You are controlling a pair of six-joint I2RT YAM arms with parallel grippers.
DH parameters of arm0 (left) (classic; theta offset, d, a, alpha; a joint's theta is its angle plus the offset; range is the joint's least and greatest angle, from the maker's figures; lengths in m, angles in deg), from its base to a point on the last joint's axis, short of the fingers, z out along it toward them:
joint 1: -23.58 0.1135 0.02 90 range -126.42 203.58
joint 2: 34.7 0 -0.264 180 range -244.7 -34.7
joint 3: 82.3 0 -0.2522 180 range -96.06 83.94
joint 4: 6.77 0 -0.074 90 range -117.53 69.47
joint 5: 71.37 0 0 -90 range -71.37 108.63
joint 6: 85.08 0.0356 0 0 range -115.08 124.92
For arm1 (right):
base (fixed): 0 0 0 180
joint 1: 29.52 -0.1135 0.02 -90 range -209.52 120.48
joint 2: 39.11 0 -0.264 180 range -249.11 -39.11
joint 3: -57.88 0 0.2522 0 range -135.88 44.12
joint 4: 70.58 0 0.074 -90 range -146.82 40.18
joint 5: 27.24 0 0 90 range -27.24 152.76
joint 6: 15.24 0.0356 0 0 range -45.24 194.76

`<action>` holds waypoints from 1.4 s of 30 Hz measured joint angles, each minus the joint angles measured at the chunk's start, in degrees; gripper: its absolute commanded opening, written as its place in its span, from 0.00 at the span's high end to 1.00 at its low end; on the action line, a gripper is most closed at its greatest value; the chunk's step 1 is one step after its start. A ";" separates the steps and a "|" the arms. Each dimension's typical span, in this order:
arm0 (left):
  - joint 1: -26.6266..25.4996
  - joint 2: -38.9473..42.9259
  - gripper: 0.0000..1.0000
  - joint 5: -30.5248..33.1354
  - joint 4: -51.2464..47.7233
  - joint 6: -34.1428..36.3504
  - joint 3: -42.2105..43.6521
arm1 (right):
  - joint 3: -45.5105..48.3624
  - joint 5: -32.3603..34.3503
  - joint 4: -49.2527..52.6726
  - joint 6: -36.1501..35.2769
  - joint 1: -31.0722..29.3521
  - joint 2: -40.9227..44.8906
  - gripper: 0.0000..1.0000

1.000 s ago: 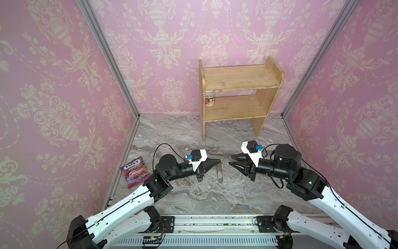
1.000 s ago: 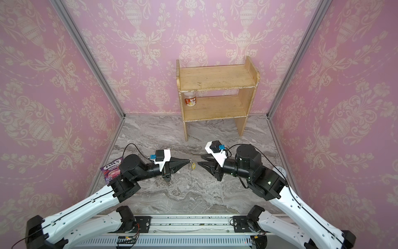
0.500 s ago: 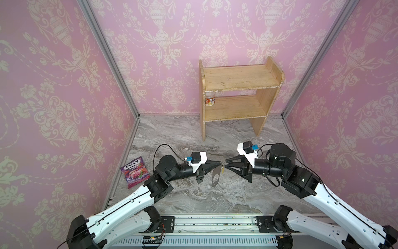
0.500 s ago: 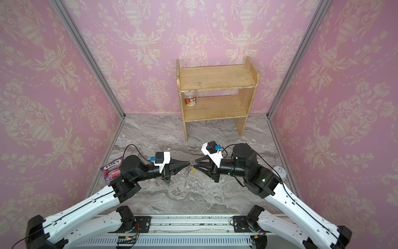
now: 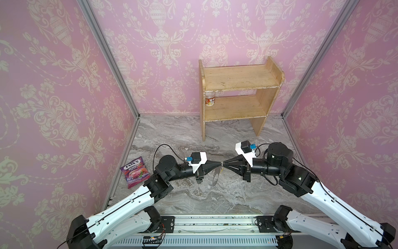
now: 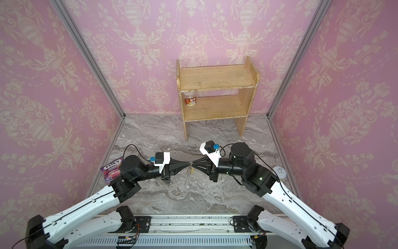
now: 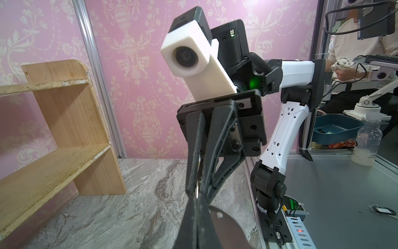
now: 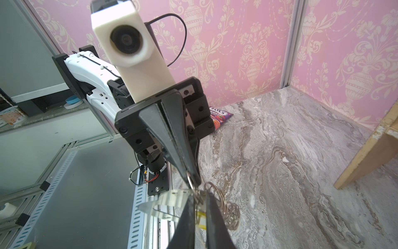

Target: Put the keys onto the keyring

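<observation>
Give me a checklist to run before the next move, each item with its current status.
1. Left gripper pinching a keyring ring: ok.
2. Keyring hanging clear of the table: ok.
3. Keys at the right gripper, yellow tag below its jaws: ok.
4. Right gripper's grip firm: cannot tell.
5. Keys already threaded on a ring: cannot tell.
6. Candy bag and shelf out of the way: ok.
</observation>
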State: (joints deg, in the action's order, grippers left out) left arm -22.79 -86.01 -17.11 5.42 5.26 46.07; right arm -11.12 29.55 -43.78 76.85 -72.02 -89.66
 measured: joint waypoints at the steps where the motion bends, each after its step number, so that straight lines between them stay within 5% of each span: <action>1: 0.00 0.00 1.00 0.00 0.02 -0.02 0.00 | 0.04 -0.07 -0.13 0.00 0.00 0.00 0.92; 17: 0.00 0.02 0.99 -0.11 -1.27 -0.04 -0.22 | -0.15 -0.15 1.27 -0.83 0.04 -0.02 1.00; 22: -0.26 0.50 0.70 0.20 -5.77 -0.07 -1.97 | -3.13 0.90 7.56 -3.85 -0.28 -0.76 1.00; 25: -0.28 1.20 0.65 0.31 -9.57 0.20 -4.59 | -5.60 2.86 12.68 -6.38 -0.90 -1.49 1.00; 42: -0.33 -4.48 0.65 0.24 -32.98 5.70 -17.62 | -15.89 11.21 28.11 -16.09 -4.81 -6.47 1.00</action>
State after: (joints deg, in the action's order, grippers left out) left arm -23.12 -90.49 -16.87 -27.56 10.97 28.45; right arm -27.01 40.76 -15.67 60.76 -76.83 -96.12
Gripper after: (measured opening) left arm 0.351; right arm 0.037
